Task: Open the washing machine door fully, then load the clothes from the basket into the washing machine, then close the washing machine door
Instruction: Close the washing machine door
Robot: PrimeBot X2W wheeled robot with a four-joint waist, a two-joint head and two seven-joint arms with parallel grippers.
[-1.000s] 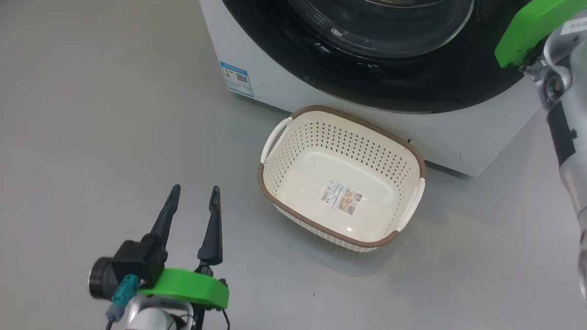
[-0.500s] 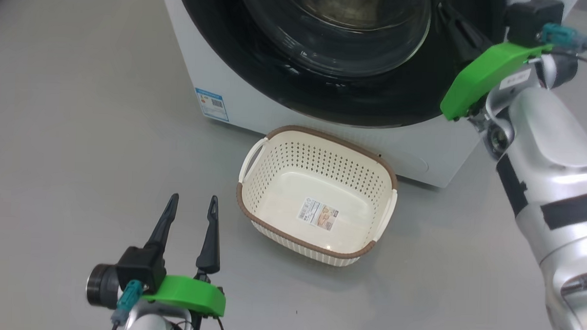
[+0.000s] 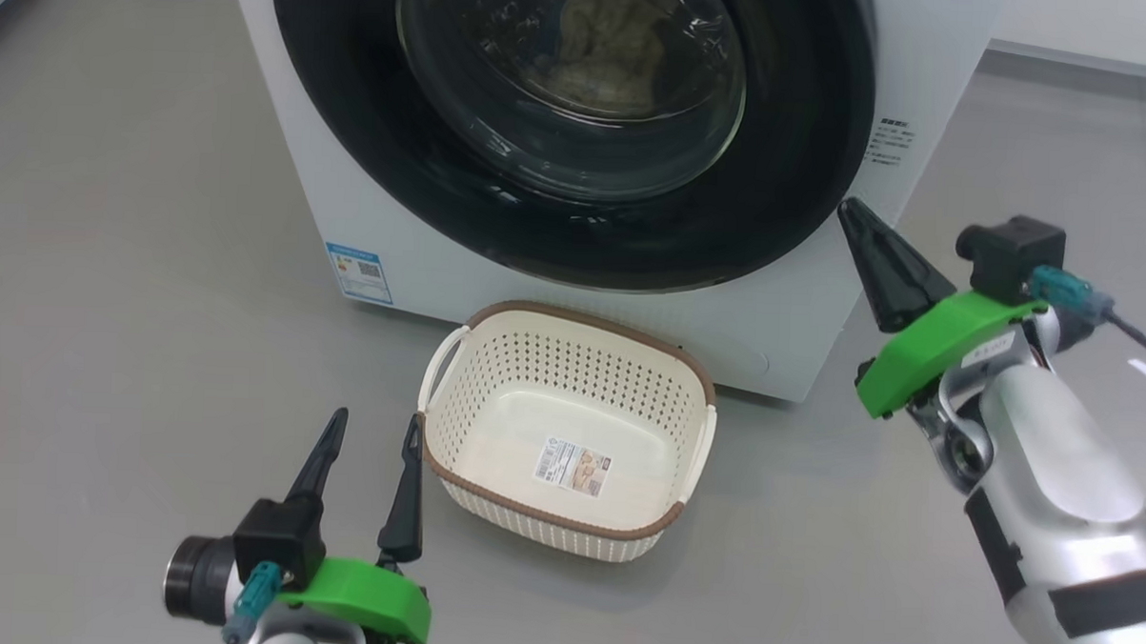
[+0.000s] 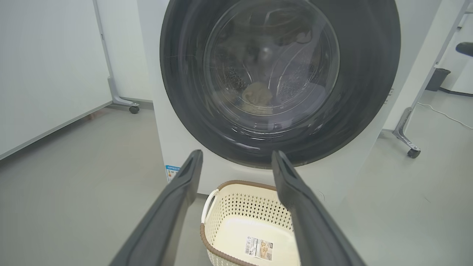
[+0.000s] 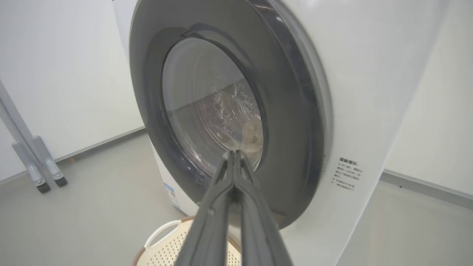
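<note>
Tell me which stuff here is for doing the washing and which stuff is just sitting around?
For the job:
washing machine
door
basket, empty
clothes, pale bundle behind the door glass
left end effector, open
right end effector, shut

Just lying about:
wheeled stand
dark bin
floor cable

Door [image 3: 788, 158] shut, blocks washing machine [image 3: 366, 248]; basket [image 3: 572, 360] open above.

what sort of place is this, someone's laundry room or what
Probably a lab or test space, not a home: the washing machine stands on a plain grey floor, with white partitions on castors beside it.
</note>
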